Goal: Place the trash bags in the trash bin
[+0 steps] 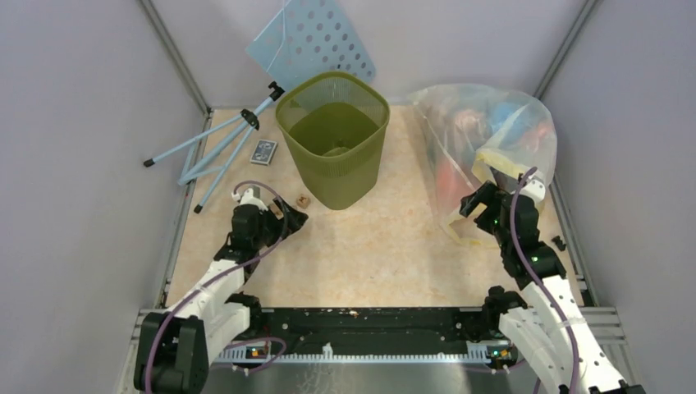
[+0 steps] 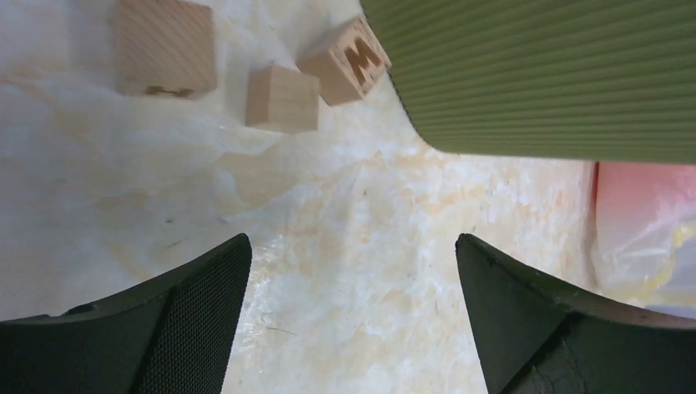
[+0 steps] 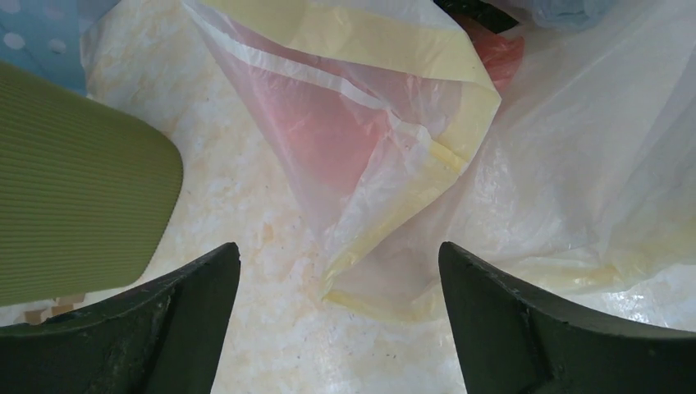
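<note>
The task is being judged as hardly begun, with nothing yet being carried. On the table [image 1: 369, 254], a large clear bag [image 1: 501, 123] of colourful items is being seen at the far right. The green bin [image 1: 336, 176] is being seen upright near the far middle with its mouth open. No orange-red plastic is being shown inside it, though its dim bottom is not being made out fully.

The trash bag [image 3: 328, 131], thin and pinkish-red, is being seen crumpled inside the clear bag with its pale yellow hem, apart from the bin.

The right gripper [image 3: 338, 254] is being held well above the table just before that hem, its fingers spread and nothing being pinched between them. The left gripper [image 2: 353, 240] is likewise being held wide apart over bare table beside the bin's near-left corner, close to three small wooden blocks [image 2: 283, 98].

Everything is therefore being counted as left to do: the trash bag being gripped and lifted out of the clear bag, then being carried across and dropped into the bin.
</note>
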Controlling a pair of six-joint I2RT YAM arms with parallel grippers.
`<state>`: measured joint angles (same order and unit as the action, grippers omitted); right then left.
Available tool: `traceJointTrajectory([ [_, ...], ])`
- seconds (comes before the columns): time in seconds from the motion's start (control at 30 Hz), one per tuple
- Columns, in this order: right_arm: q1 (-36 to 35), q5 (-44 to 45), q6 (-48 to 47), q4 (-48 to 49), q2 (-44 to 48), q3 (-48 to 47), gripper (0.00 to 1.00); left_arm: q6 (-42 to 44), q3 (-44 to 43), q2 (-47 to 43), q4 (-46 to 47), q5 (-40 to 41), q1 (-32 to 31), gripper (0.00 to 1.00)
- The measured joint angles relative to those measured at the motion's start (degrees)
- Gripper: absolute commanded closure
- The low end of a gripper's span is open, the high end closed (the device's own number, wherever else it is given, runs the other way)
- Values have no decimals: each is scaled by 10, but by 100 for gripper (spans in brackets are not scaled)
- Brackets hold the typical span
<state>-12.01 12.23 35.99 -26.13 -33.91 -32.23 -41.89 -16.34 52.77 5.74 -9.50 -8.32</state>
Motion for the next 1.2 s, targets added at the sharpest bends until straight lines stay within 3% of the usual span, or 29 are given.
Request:
traceJointTrajectory([
  [0.03, 0, 7, 0, 8, -7, 0, 14, 1, 2, 10, 7, -14, 0, 1],
  [0.13, 0, 25, 0, 21, -26, 0, 34, 14, 15, 37, 55, -89, 0, 1],
  [0.2, 0, 42, 5, 27, -42, 0, 37, 19, 25, 48, 95, -140, -4, 1],
  [0.33, 0, 74, 31, 32, -71, 3, 33, 38, 39, 53, 151, -208, -33, 1],
  [0.7, 67, 50, 45, 113, -88, 75, 13, 122, 37, 33, 161, -209, -162, 1],
  [0.97, 86, 53, -4, 167, -131, 79, 13, 142, 31, 23, 161, -207, -192, 1],
  [1.03, 98, 50, -12, 180, -154, 79, 18, 147, 31, 21, 164, -209, -204, 1],
  [1.2, 149, -2, -36, 222, -218, 78, 49, 167, 12, 47, 155, -199, -283, 1],
])
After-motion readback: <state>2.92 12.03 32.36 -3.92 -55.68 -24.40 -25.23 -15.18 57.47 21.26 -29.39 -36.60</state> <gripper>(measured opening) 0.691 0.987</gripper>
